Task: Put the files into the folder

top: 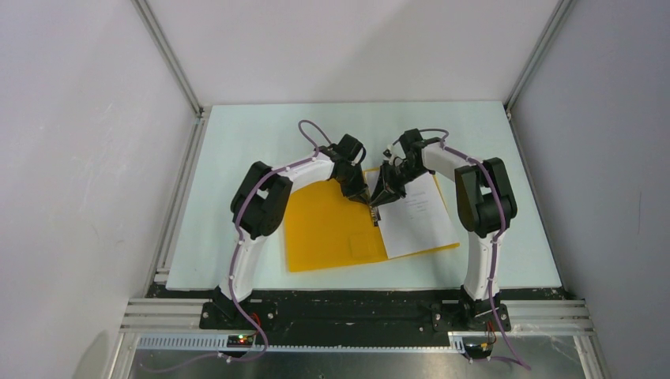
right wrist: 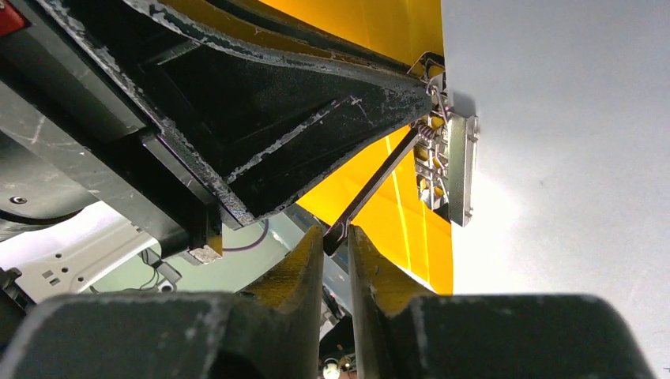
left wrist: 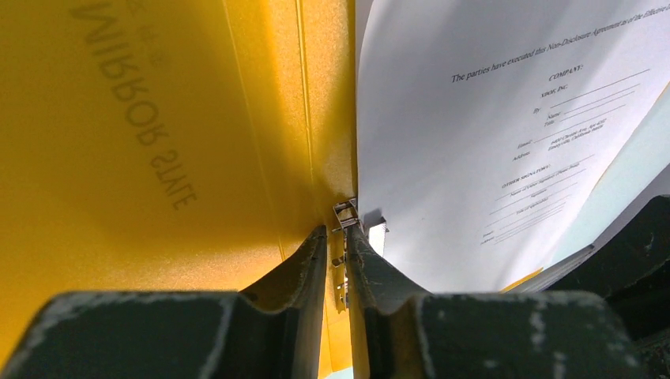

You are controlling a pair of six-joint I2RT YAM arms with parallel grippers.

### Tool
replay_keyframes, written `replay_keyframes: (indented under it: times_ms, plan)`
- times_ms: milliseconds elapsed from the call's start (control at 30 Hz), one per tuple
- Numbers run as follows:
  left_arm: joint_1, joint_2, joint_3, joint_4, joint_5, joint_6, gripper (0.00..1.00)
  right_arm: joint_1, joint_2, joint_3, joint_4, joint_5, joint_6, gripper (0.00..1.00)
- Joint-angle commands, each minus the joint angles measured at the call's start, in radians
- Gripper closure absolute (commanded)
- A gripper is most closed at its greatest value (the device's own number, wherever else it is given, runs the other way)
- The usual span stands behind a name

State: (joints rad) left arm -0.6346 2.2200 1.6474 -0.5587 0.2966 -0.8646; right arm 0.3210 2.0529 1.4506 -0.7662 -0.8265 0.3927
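The orange-yellow folder (top: 328, 229) lies open on the table, and the white printed files (top: 415, 217) rest on its right half. Both grippers meet at the spine. My left gripper (top: 362, 197) is shut on the metal clip (left wrist: 344, 212) at the fold, between the folder cover (left wrist: 158, 142) and the files (left wrist: 474, 142). My right gripper (top: 378, 201) is slightly open around the end of the clip's thin dark lever (right wrist: 371, 189), which rises from the clip body (right wrist: 450, 166) beside the files (right wrist: 569, 158). The left gripper's black finger (right wrist: 261, 118) fills the upper left of the right wrist view.
The pale green table (top: 253, 134) is walled by white panels, with aluminium posts at the back corners. The two arms arch inward over the folder, and their bases stand on the black rail (top: 355, 312) at the near edge.
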Motion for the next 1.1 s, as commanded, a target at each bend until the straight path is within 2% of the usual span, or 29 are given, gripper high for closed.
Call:
replay_keyframes:
  times_ms: [0,467,867,1067]
  plan:
    - [0.007,0.027,-0.010,-0.017,-0.024,-0.007,0.79,-0.008,-0.011,0.002,-0.005,-0.022,0.018,0.81]
    - [0.009,0.031,-0.015,-0.018,-0.020,-0.010,0.78,-0.008,0.005,-0.078,-0.041,0.043,-0.023,0.82]
    - [0.010,0.026,-0.033,-0.017,-0.026,-0.010,0.78,0.017,0.065,-0.082,-0.068,0.133,-0.066,0.84]
    - [0.011,0.028,-0.034,-0.018,-0.027,-0.007,0.79,0.045,0.073,-0.070,-0.063,0.129,-0.102,0.84]
